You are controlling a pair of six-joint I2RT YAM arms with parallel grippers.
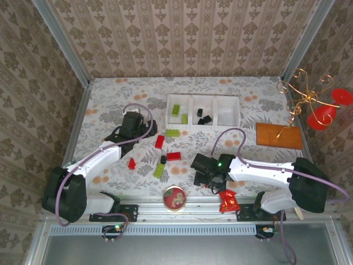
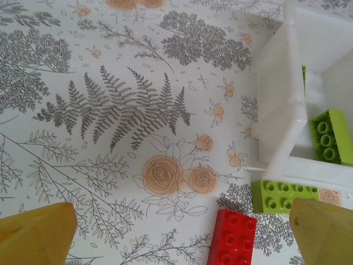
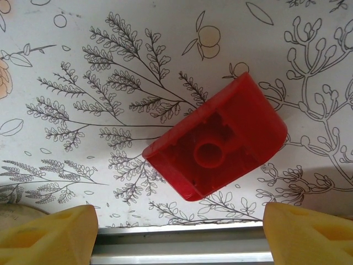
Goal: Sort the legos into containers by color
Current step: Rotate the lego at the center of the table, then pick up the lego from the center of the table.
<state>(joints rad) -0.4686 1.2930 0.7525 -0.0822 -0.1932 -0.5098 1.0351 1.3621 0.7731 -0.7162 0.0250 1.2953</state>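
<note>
The left gripper (image 2: 179, 223) hangs over the flowered table (image 2: 110, 83), its yellow fingers (image 2: 38, 234) spread wide with nothing clamped. A red brick (image 2: 231, 240) lies in the gap, nearer the right-hand finger. Just ahead of it, a green brick (image 2: 282, 195) sits just beside the wall of the white tray (image 2: 284, 132). A second green piece (image 2: 331, 135) lies inside that tray.

The right gripper (image 3: 179, 221) also stands with its fingers apart. An upturned red lego (image 3: 218, 146), hollow side showing, lies on the table ahead of the gap, and neither finger touches it. A metal rail (image 3: 176, 251) runs beneath the fingers.

From above, black bricks (image 1: 204, 117) sit in the tray's middle compartment, beyond both grippers
</note>
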